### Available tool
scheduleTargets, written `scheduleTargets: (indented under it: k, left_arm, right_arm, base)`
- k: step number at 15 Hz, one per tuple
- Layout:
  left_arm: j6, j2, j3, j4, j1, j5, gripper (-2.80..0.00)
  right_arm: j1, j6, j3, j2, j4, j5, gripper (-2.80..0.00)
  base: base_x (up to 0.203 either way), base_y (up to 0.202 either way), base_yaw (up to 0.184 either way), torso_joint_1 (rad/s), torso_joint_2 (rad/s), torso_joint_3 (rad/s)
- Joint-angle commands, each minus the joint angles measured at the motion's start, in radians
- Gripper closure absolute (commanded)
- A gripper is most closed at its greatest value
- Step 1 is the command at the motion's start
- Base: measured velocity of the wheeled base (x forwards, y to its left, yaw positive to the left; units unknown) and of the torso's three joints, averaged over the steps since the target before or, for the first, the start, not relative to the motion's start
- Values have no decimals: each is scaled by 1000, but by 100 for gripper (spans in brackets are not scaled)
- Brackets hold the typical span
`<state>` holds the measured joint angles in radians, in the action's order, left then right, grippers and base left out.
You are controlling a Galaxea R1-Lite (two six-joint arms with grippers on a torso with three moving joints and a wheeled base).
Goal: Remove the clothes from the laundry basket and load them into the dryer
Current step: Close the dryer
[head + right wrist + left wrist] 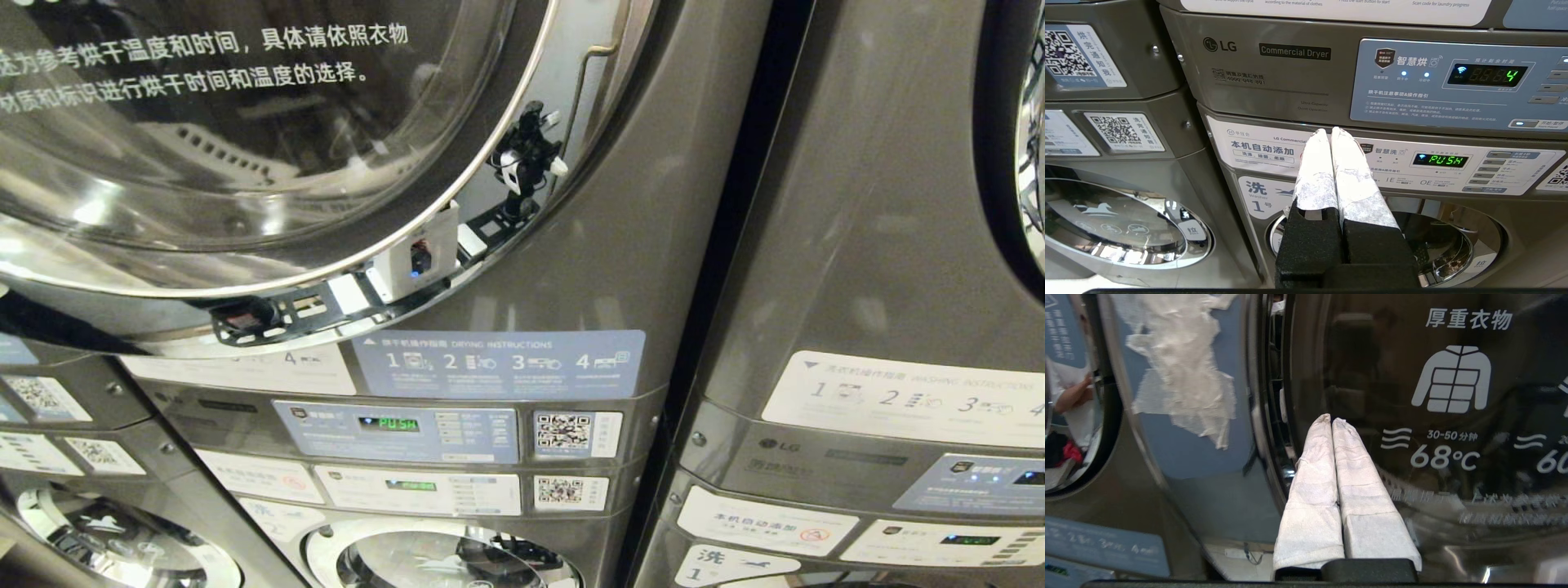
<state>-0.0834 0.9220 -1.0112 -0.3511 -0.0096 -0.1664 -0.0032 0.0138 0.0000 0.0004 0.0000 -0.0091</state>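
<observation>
Overhead, the dryer door [245, 122] stood ajar, chrome rim [1257, 416] curving beside the left gripper [1332, 421], whose wrapped fingers [1314, 477] pressed together, empty, near the glass. Lower, the right gripper [1331, 131], likewise closed, faced the control panel [1453, 85].

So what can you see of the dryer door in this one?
The dryer door is round, dark glass set in a polished chrome ring, with white Chinese print on the glass; the left wrist view shows a white jacket icon and a 68°C mark. In the head view it looks ajar, standing out from the grey metal front, though the wrist view cannot confirm that. The shut left claw points at its edge; whether it touches is unclear.
</observation>
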Motion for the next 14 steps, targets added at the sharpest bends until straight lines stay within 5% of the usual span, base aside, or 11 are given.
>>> scheduleTargets:
  k: [1,6,11,14]
  left_arm:
    - [3,128,3,-80,0,-1,0]
    - [1,336,-36,-355,31,4,0]
    - [-29,142,-53,-316,53,-10,0]
    - [-23,89,-56,-283,113,-99,0]
  right_arm:
    - [0,0,0,0,-2,0,0]
    - [0,0,0,0,-2,0,0]
    - [0,-8,0,0,0,0,0]
    - [0,-8,0,0,-1,0,0]
  base:
    - [0,0,0,0,0,0]
    - [0,0,0,0,0,0]
    - [0,0,0,0,0,0]
    - [0,0,0,0,0,0]
